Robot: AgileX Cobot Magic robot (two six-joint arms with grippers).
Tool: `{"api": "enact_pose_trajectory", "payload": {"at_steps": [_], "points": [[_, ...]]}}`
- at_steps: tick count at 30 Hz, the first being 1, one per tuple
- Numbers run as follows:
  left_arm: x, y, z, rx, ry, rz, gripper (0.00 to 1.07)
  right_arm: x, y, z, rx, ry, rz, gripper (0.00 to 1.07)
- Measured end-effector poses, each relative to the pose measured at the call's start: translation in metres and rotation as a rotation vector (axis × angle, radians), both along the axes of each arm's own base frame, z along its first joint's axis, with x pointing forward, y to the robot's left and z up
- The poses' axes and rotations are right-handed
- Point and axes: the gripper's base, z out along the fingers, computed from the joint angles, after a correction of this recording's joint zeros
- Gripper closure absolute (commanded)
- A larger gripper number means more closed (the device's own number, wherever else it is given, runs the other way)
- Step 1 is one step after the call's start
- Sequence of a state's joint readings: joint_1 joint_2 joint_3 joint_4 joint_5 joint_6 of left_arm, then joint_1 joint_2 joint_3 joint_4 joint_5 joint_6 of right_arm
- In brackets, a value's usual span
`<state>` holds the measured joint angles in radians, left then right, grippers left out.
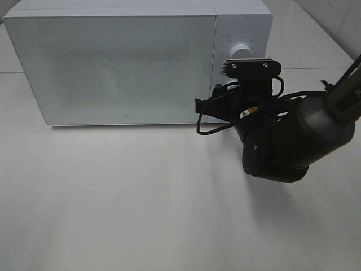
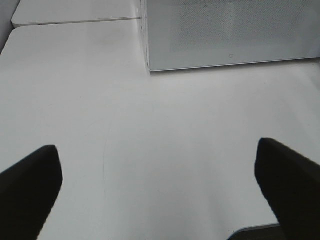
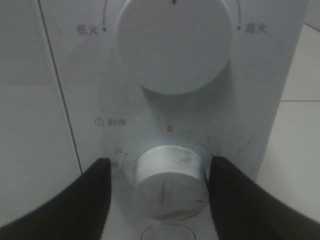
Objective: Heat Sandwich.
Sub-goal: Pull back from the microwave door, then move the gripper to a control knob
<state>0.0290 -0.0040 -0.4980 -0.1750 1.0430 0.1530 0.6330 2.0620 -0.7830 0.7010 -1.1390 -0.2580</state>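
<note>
The sandwich is hidden, probably behind the closed microwave door (image 1: 113,68), soft and light so best held by its crust; the right gripper (image 3: 160,167) stands spread around the smooth, stiff timer knob (image 3: 170,187), not yet pinching, and the left gripper (image 2: 157,147) is spread over the desk (image 2: 100,75).

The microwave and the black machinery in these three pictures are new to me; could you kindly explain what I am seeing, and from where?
It is a two-armed robot at a white table. The high view looks down on a closed microwave and the right arm. Each other picture comes from a camera on one wrist. The left tool hangs open over the table, holding nothing. The right tool has its fingers either side of the lower dial, beneath a bigger dial; whether they pinch it I cannot tell. No sandwich shows anywhere.
</note>
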Motion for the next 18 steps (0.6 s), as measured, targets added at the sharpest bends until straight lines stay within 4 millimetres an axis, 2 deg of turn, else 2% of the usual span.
{"api": "enact_pose_trajectory", "payload": {"at_steps": [2,3,6,18], "points": [[0.0000,0.0000,0.0000,0.000,0.000,0.000,0.03,0.0003,-0.0016,-0.0001,0.010,0.002,-0.015,0.83],[0.0000,0.0000,0.0000,0.000,0.000,0.000,0.03,0.0003,-0.0016,-0.0001,0.010,0.002,-0.015,0.83],[0.0000,0.0000,0.0000,0.000,0.000,0.000,0.03,0.0005,-0.0019,-0.0001,0.011,0.002,-0.016,0.94],[0.0000,0.0000,0.0000,0.000,0.000,0.000,0.03,0.0005,-0.0019,-0.0001,0.030,0.002,-0.021,0.93]]}}
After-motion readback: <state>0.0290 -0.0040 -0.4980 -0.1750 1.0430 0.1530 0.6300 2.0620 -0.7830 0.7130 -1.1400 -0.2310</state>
